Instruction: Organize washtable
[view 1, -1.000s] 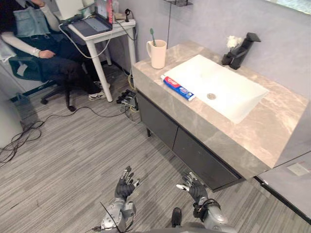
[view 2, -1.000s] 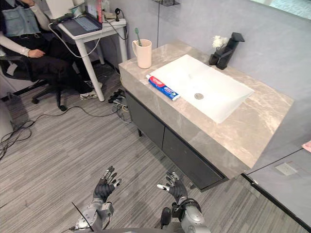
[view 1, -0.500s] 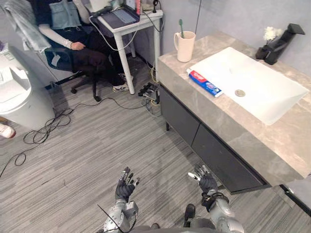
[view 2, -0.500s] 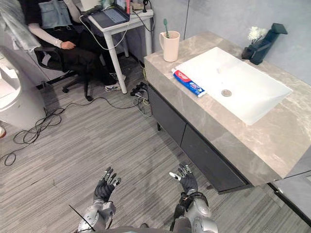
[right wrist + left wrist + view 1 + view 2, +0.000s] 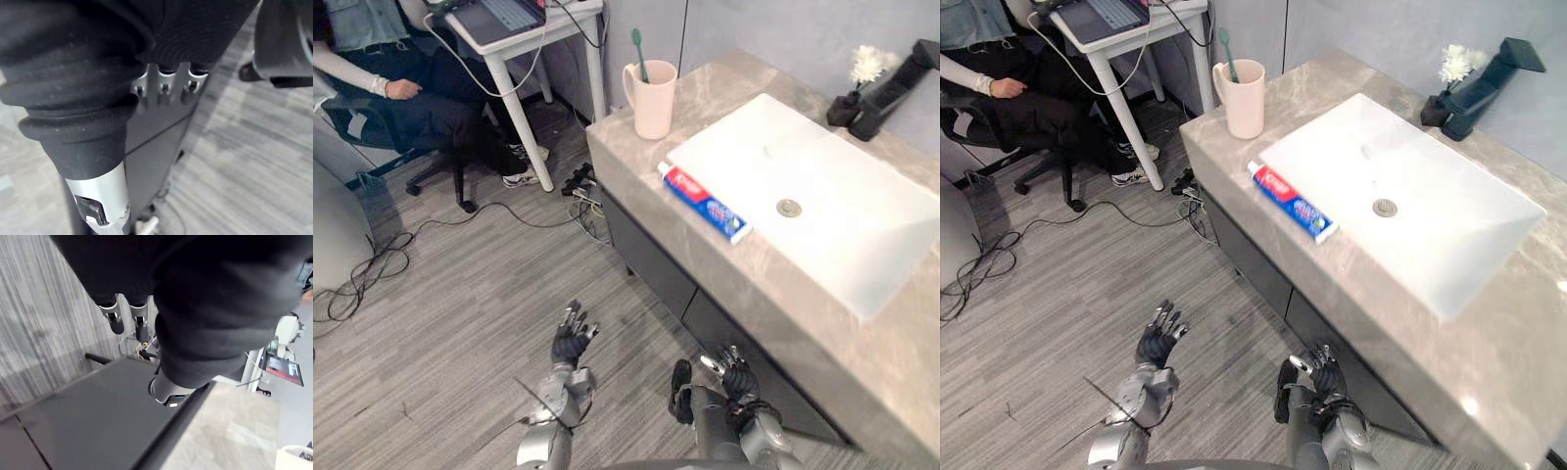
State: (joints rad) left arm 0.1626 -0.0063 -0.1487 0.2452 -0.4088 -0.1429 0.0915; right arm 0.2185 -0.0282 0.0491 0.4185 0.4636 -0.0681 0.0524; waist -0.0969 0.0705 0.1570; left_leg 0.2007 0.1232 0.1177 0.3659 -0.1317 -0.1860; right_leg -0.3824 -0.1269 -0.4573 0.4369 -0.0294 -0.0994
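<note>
– Left robot hand [image 5: 571,343]: how is it held?
– It is held low over the grey plank floor [image 5: 440,323], in front of the dark cabinet [image 5: 651,259]. The fingers are straight and spread, and nothing is held in it.
– And the right robot hand [image 5: 736,380]?
– It is seen close beside the cabinet front, with the fingers apart and relaxed; nothing is gripped.
– Where is the toothpaste tube [image 5: 708,202] found?
– It is laid flat on the marble surface [image 5: 769,272], along the near-left rim of the white sink [image 5: 842,225]. Whether the rim is touched cannot be told.
– What else is set on the surface?
– A cream cup [image 5: 652,98] is stood upright at the left corner, apart from the tube, and a green toothbrush [image 5: 637,44] is stood in it. A black faucet [image 5: 891,90] and a white flower [image 5: 867,65] are placed behind the sink.
– And off to the left?
– A person [image 5: 411,113] is seated at a white table [image 5: 516,117], on which an open laptop [image 5: 504,15] is set.
</note>
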